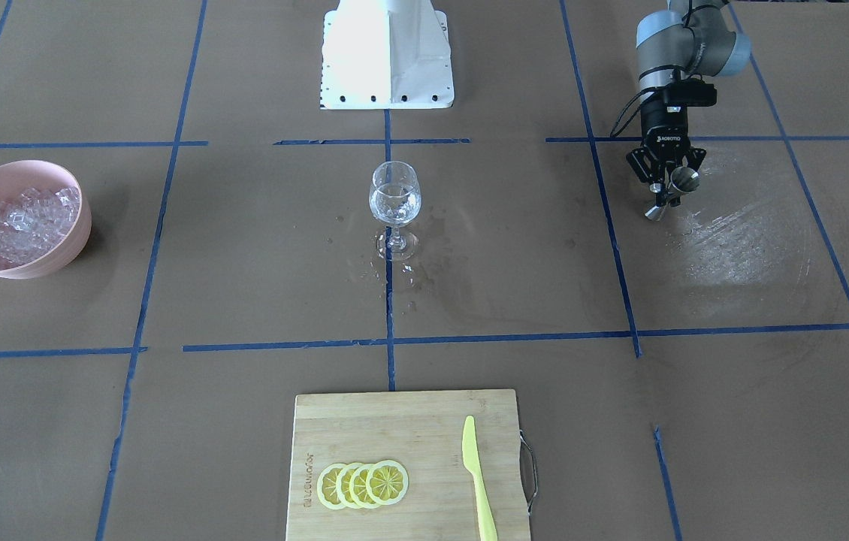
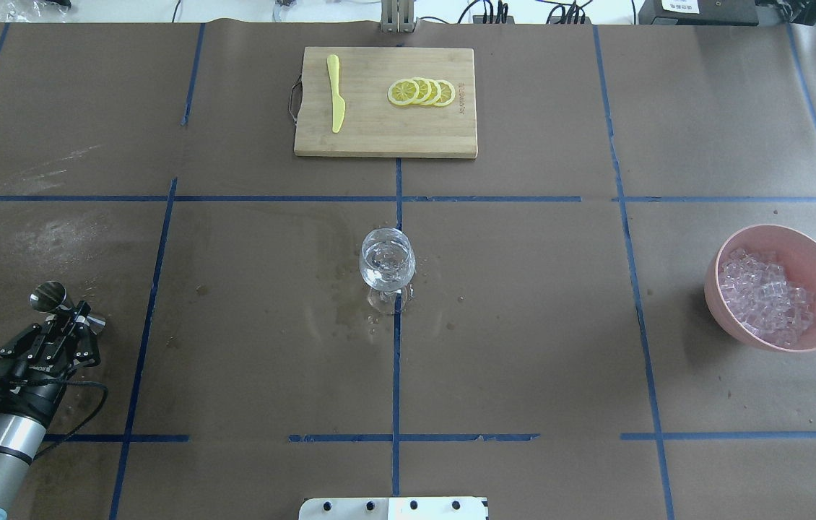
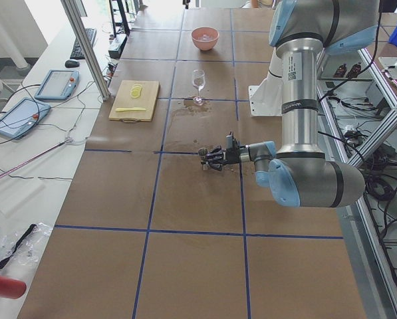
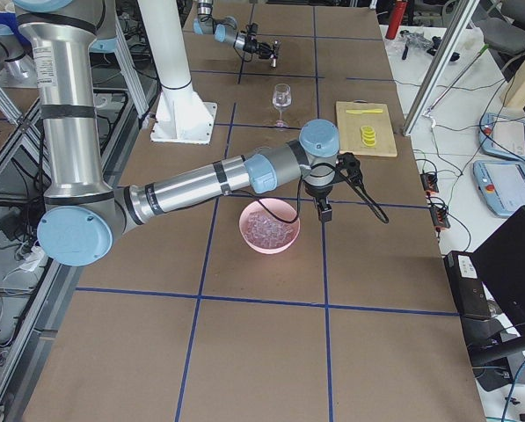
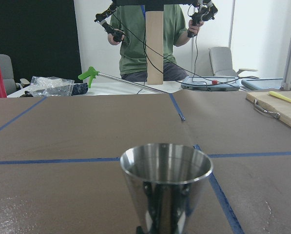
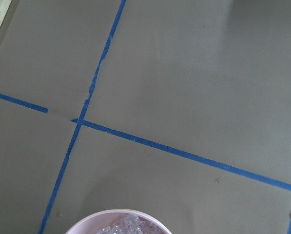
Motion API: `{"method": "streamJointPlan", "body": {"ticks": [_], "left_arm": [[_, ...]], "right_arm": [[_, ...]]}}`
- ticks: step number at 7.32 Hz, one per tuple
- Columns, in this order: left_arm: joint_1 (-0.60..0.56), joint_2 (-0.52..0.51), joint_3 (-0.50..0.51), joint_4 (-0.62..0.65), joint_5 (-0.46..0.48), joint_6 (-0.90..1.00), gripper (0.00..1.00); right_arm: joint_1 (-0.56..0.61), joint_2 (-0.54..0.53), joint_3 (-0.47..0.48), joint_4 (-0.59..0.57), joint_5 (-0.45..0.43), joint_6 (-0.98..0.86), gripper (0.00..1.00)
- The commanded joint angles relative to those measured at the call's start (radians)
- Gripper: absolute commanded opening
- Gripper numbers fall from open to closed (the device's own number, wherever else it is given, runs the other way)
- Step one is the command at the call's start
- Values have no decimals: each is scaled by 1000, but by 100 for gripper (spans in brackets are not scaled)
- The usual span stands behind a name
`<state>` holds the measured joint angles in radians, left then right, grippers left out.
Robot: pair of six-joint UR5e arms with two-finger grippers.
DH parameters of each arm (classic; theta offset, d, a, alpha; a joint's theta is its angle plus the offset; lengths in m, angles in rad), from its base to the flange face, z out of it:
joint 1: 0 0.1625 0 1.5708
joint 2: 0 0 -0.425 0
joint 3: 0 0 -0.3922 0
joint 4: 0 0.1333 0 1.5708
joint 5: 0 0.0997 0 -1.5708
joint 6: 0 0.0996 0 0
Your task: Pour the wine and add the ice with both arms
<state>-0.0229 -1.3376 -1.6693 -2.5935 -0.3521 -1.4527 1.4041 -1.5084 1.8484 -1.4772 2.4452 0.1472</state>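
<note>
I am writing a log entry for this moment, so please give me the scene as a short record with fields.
left hand: shut on the metal jigger, at the robot's left side of the table
right hand: close to the pink bowl; seen only from the side, so open or shut cannot be told
wine glass: upright at the table's centre
ice: heaped in the pink bowl
cutting board: four overlapping lemon slices, with the yellow knife lying apart from them
</note>
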Motion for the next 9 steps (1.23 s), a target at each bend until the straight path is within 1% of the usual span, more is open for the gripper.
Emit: {"method": "streamJointPlan", "body": {"ticks": [1, 3, 4, 5, 6, 7, 9], "left_arm": [[3, 0, 0, 0, -1, -2, 41], [8, 0, 0, 0, -2, -2, 46], [8, 1, 0, 0, -2, 0, 55], [6, 3, 0, 1, -14, 9, 94], [6, 14, -6, 1, -62, 47, 99], [5, 15, -29, 0, -97, 90, 99], [3, 47, -49, -3, -168, 118, 99]], "right_arm": [[-1, 0, 0, 0, 0, 0, 100], [-1, 0, 0, 0, 0, 0, 100], [-1, 0, 0, 0, 0, 0, 100], [-1, -1, 0, 0, 0, 0, 100], [-1, 0, 3, 0, 0, 5, 100], [-1, -1, 3, 0, 0, 8, 100], [-1, -1, 3, 0, 0, 8, 100]]}}
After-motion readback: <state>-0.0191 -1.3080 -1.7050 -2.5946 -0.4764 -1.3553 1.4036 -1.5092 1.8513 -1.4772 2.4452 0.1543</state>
